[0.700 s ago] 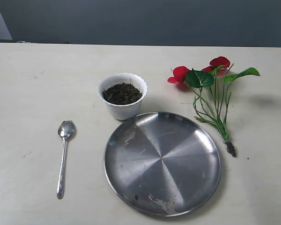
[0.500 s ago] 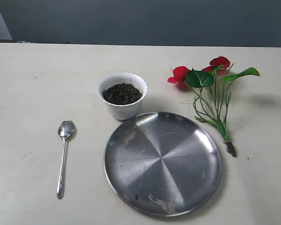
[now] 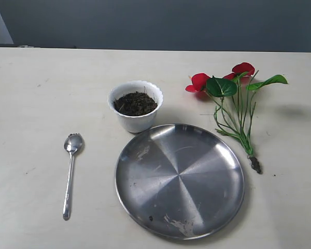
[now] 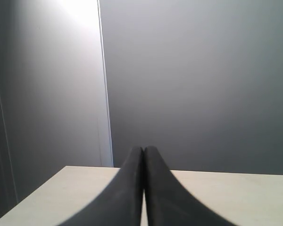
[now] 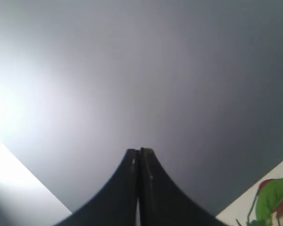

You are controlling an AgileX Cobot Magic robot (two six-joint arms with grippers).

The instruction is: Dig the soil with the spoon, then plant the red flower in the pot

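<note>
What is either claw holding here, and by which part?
Nothing. Both the left claw and right claw are shut on nothing, away from the table. The spoon and flower lie untouched.

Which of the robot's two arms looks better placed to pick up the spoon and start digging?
Probably the left. The spoon lies on the left of the table, left of the pot, on that arm's side. The left gripper is shut and empty; neither arm shows in the exterior view.

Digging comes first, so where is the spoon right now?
In the exterior view the spoon lies flat on the table's left side, left of the steel plate and below-left of the white pot.
</note>
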